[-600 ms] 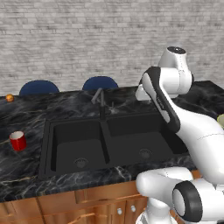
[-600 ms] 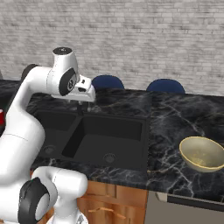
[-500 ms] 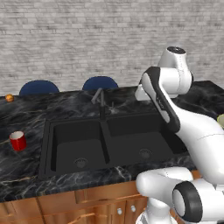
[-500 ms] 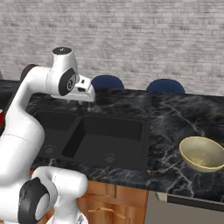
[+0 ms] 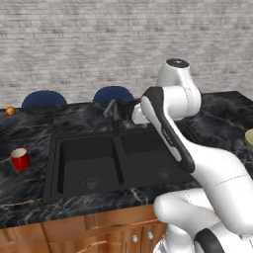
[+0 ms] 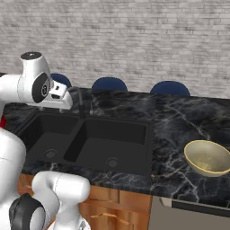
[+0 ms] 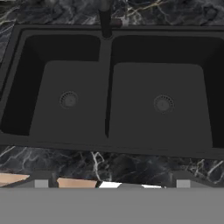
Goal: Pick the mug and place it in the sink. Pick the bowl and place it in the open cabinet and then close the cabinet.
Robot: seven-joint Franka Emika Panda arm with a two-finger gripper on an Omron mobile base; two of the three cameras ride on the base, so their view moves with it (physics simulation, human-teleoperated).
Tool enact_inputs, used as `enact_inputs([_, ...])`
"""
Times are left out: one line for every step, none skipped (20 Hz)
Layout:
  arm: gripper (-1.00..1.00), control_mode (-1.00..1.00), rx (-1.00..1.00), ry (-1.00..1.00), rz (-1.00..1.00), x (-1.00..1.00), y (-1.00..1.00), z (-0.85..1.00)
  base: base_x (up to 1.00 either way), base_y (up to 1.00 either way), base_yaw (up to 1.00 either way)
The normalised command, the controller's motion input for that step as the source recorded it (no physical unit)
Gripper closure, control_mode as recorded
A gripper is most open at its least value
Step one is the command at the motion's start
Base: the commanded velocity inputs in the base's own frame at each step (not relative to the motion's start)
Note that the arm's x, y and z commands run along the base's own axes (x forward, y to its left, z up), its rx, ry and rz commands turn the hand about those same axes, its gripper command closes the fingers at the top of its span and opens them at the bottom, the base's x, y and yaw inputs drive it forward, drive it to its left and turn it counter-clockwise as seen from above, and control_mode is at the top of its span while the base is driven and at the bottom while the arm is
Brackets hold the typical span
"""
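Above the black sink [image 5: 99, 163], the gripper [image 7: 112, 183] is hanging with its jaws spread wide, holding nothing. Left of the basins the red mug [image 5: 20, 159] is standing on the counter [image 6: 179, 121]; the bowl [image 6: 208, 157] is sitting far right, with no readable writing on either

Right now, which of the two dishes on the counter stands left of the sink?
The mug, small and red, stands on the counter left of the sink. The bowl, wide and pale yellow-tan, sits on the counter to the right.

No text, label, brand, number or sign can be read on anything in these pictures.
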Motion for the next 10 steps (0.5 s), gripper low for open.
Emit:
enact_inputs([-1.00,-1.00,0.00,0.00,0.00,-0.42,0.86,-0.21,0.00,0.00,0.00])
enact_inputs([-1.00,-1.00,0.00,0.00,0.00,-0.32,0.90,-0.23,0.00,0.00,0.00])
enact_inputs([-1.00,-1.00,0.00,0.00,0.00,-0.17,0.98,-0.27,0.00,0.00,0.00])
enact_inputs([-1.00,-1.00,0.00,0.00,0.00,-0.10,1.00,-0.31,0.00,0.00,0.00])
enact_inputs([-1.00,-1.00,0.00,0.00,0.00,-0.06,1.00,-0.45,0.00,0.00,0.00])
enact_inputs([-1.00,-1.00,0.00,0.00,0.00,-0.01,1.00,-0.43,0.00,0.00,0.00])
enact_inputs([-1.00,-1.00,0.00,0.00,0.00,0.00,1.00,-0.43,0.00,0.00,0.00])
enact_inputs([-1.00,-1.00,0.00,0.00,0.00,0.00,1.00,-0.33,0.00,0.00,0.00])
enact_inputs([-1.00,-1.00,0.00,0.00,0.00,0.00,1.00,-0.39,0.00,0.00,0.00])
enact_inputs([-1.00,-1.00,0.02,0.00,0.00,0.00,0.89,-0.33,0.00,0.00,0.00])
